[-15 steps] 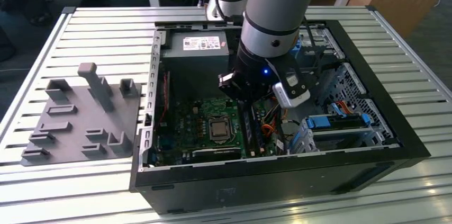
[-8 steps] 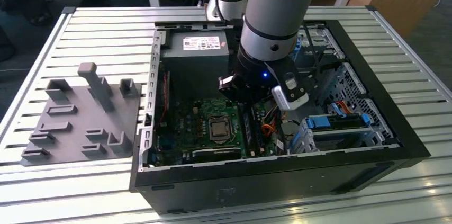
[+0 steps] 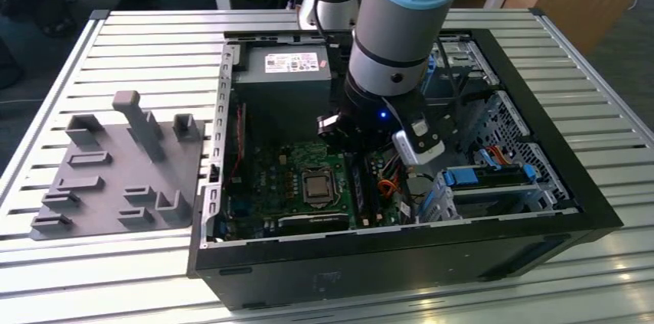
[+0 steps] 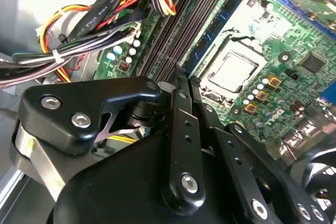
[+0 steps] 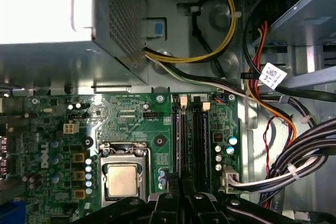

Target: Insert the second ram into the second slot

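Sitting on slatted table, open case, arm over ram slots

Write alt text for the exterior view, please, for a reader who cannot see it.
A robot arm reaches down into an open computer case lying on a slatted metal table, over the green circuit board inside. A grey plate with upright pegs lies beside the case, on the exterior view's left.

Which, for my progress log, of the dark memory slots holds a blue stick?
The one beside the silver square processor: a blue circuit-board stick fills it; the other slots look empty.
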